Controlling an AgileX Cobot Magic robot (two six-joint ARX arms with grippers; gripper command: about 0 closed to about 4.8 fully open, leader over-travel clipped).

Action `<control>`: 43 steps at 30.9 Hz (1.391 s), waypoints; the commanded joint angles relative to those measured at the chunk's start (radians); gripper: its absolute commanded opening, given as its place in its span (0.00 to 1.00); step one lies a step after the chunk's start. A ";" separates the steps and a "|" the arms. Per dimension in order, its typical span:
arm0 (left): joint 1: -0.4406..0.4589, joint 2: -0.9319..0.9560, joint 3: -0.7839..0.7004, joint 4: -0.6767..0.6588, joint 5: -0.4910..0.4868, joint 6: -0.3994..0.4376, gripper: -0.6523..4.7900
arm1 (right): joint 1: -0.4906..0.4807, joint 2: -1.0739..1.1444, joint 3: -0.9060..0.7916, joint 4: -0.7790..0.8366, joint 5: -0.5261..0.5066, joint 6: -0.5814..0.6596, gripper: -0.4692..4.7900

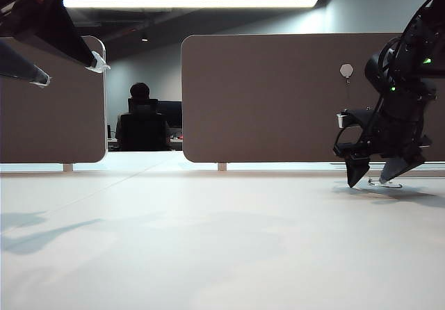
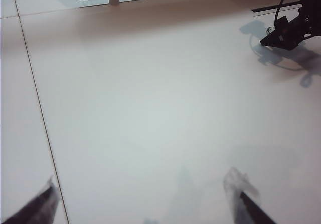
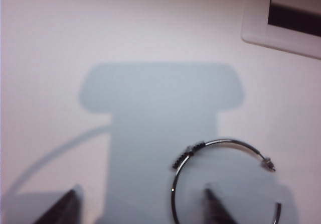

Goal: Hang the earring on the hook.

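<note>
The earring (image 3: pixel 226 141), a thin silver wire hoop with a dark beaded stretch, lies flat on the white table. My right gripper (image 3: pixel 140 205) hangs open just above it. One side of the hoop runs between the two dark fingertips, and one fingertip (image 3: pixel 215 208) is over the inside of the hoop. In the exterior view this gripper (image 1: pixel 375 178) is low at the right, with the earring (image 1: pixel 384 183) under its tips. The hook (image 1: pixel 346 71), a pale hexagonal pad with a thin prong below, sits high on the brown panel behind it. My left gripper (image 1: pixel 69 72) is raised at the upper left, open and empty (image 2: pixel 140 199).
Two brown divider panels (image 1: pixel 278 101) (image 1: pixel 52 108) stand along the far table edge with a gap between them. A white-framed slot in the table is close beyond the earring. A seated person (image 1: pixel 142 122) is far behind the gap. The right arm (image 2: pixel 288 28) shows in the left wrist view.
</note>
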 commanded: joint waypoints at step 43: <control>-0.002 0.112 0.014 0.422 -0.001 -0.005 1.00 | -0.066 -0.235 0.028 0.714 -0.165 0.110 0.08</control>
